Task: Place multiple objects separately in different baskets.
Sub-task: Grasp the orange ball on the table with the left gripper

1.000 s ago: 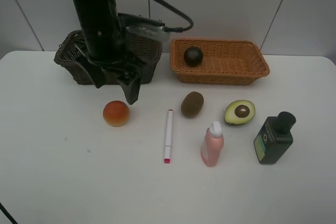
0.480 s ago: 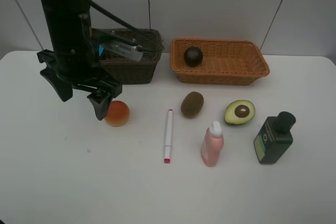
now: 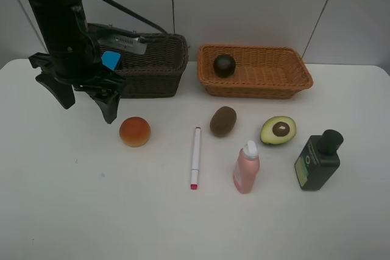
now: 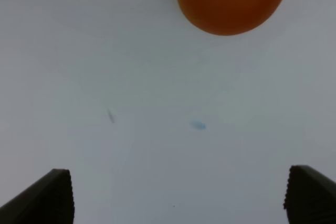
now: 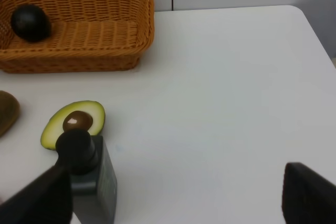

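Note:
My left gripper point(image 3: 86, 105) hangs open and empty over the table, left of the orange bun point(image 3: 134, 131) point(image 4: 231, 1). A blue eraser point(image 3: 111, 59) lies in the dark brown basket point(image 3: 152, 81). The mangosteen point(image 3: 224, 65) point(image 5: 30, 22) sits in the light orange basket point(image 3: 256, 87) point(image 5: 79, 61). On the table lie the white marker point(image 3: 195, 157), kiwi point(image 3: 223, 120), halved avocado point(image 3: 278, 130) point(image 5: 73, 123), pink bottle point(image 3: 246, 167) and dark green bottle point(image 3: 318, 159) point(image 5: 86, 177). My right gripper point(image 5: 173, 203) is open and empty, with the green bottle just beyond one finger; it is outside the high view.
The white table point(image 3: 91, 211) ends at a grey panelled wall behind the baskets. The left arm's black column and cable stand in front of the dark basket's left end. A small blue mark point(image 4: 198, 125) shows on the tabletop.
The left arm has swung left, away from the dark basket, its open gripper passing over the bun. The blue eraser in that basket has come into sight. No object on the table has moved.

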Tool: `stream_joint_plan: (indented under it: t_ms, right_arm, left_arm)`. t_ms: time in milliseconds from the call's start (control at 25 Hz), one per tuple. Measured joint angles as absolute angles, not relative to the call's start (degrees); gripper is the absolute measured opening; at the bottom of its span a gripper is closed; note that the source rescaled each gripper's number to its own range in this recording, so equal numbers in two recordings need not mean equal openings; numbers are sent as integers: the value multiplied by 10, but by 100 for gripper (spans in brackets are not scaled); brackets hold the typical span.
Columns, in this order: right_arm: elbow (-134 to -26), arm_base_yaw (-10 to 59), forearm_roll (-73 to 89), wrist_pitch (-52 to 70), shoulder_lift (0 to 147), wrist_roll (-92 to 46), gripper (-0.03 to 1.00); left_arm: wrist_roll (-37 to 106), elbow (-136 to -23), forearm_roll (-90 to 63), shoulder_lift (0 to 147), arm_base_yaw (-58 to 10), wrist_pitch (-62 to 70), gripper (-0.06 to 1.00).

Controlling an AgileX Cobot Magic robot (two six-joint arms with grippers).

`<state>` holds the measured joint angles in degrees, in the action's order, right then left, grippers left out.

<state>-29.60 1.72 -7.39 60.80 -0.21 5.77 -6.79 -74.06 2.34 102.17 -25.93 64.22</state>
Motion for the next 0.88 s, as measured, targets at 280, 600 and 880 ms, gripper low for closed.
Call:
stream_joint_plan:
  t_ms: [280,600,880]
  right_arm:
    - [-296,17,-74,608,-2,58,100]
    - [-296,17,-74,608,-2,58,100]
    - [-296,17,-74,608,-2,58,100]
  left_arm:
    - [-56,-739,17,1059,-259,612,100]
    - [-39,-734,16,1066,-259,559,100]
    - [-22,-672,16,1066,-259,474,100]
